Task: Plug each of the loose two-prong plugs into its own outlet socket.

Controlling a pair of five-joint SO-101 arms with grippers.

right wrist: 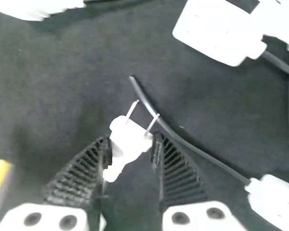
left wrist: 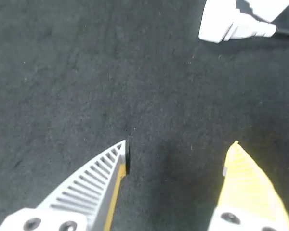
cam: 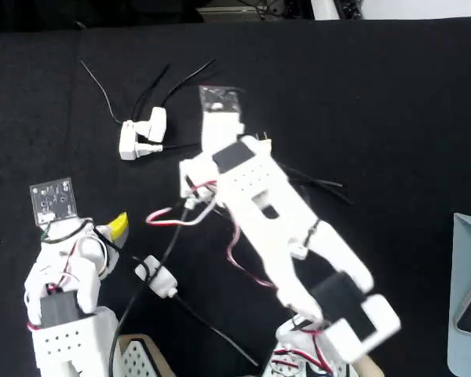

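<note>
Left arm (cam: pixel 67 290): folded up compactly at lower left of the high view. Its end effector (left wrist: pixel 180 144) points down, fingers spread wide, gripping nothing.

Right arm (cam: pixel 282 228): stretched out diagonally toward the middle. Its end effector (right wrist: pixel 130 140) has both fingers clamped on a two-prong plug (right wrist: pixel 126 130), prongs pointing outward.

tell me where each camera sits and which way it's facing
High view: fixed above the table, looking down; the left arm and the right arm both show.
Left wrist view: on the left arm's wrist, looking past its open left gripper at the table and a white connector.
Right wrist view: on the right arm's wrist, looking past the right gripper, shut on a two-prong plug.
Shared: the left gripper's yellow finger shows in the high view and the left wrist view.
</note>
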